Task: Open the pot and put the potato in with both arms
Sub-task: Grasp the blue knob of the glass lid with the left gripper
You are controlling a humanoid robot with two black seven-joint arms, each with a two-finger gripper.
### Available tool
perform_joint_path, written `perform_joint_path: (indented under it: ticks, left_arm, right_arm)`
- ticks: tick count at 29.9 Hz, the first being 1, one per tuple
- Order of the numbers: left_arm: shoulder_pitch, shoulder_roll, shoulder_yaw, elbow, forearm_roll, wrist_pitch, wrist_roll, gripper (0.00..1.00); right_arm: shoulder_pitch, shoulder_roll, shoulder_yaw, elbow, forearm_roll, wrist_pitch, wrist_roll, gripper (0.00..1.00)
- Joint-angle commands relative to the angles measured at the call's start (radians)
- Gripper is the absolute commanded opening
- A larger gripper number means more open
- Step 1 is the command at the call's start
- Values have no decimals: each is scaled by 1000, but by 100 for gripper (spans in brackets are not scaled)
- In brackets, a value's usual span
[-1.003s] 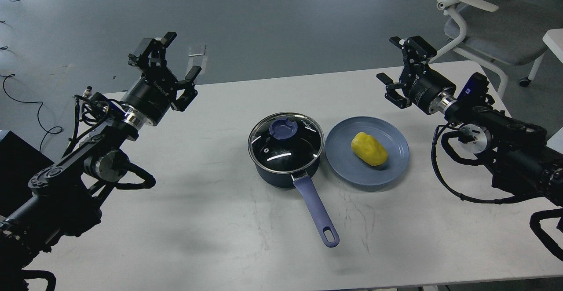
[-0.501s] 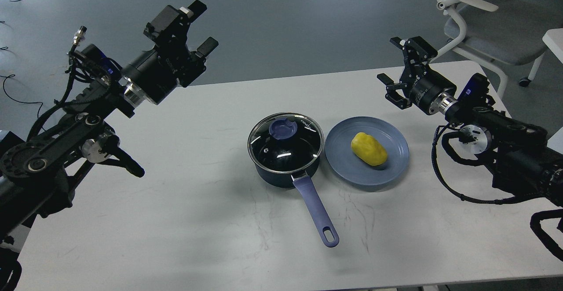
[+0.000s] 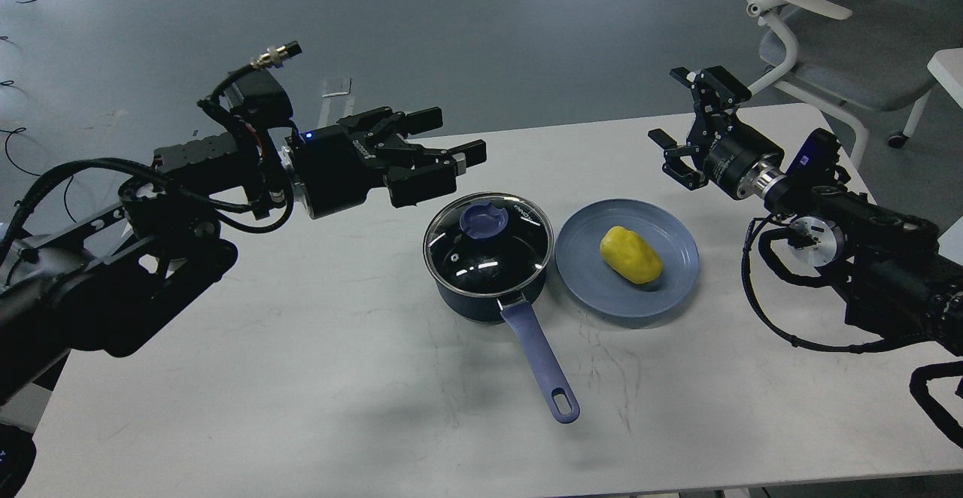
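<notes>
The dark navy pot (image 3: 489, 287) stands mid-table, closed by a glass lid (image 3: 489, 246) with a blue knob (image 3: 485, 220). Its periwinkle handle (image 3: 542, 362) points toward me. The yellow potato (image 3: 631, 255) lies on a blue-grey plate (image 3: 669, 287) just right of the pot. My left gripper (image 3: 455, 137) is open and empty, pointing right, above and just left of the lid. My right gripper (image 3: 673, 110) is open and empty, raised at the far right, above and behind the plate.
A white table (image 3: 338, 378) holds everything; its far edge runs behind the pot. An office chair (image 3: 820, 39) stands beyond the table's right corner. Cables lie on the floor at far left.
My left arm swung right, turning its gripper from upward to horizontal, close above the pot lid. My right arm barely moved. Pot, lid and potato stayed put.
</notes>
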Motion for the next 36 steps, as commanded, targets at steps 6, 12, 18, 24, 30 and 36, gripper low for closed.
perform_joint_path:
  ticks: [6,12,18,24,30,36]
  left_arm:
    - [-50,-215,109,257,227,49,0,98]
    - [-47,-263,162,346,227,56,0,98]
    - [-15,-260,163,349,227,56,0,98]
    - [-10,-264,163,351,227,56,0,98]
    - [2,-264,163,352,216,56,0,98]
    - [16,-257,162,352,187,78,0,89]
  right_arm:
    - [-5,3,-1,-15,0,0,0,100]
    - [-4,2,-1,-15,0,0,0,100]
    - [-5,0,-1,-15,0,0,0,100]
    - [-5,0,-1,-14,0,0,0,100]
    - [-5,3,-1,-14,0,0,0,100]
    - [-7,5,-2,-12,0,0,0,100]
